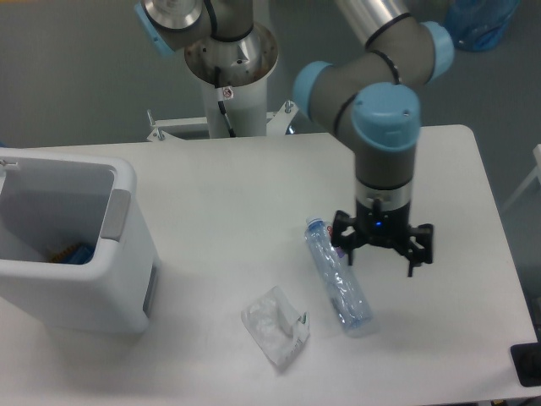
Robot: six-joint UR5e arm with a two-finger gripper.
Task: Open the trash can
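The trash can (127,288), a large boxy white bin with rounded corners, stands at the table's left edge. Its top is uncovered and I see down into it, with small blue and orange items at the bottom. The grey push tab (116,213) sits on its right rim. The lid itself is not clearly in view; only a white piece shows at the far left edge. My gripper (379,262) points down over the right half of the table, far from the can. Its jaws are spread wide and hold nothing.
A clear plastic bottle (338,286) lies on the table just left of the gripper. A crumpled clear plastic wrapper (275,326) lies near the front edge. A black object (527,365) sits at the front right corner. The arm's base (230,59) stands behind the table.
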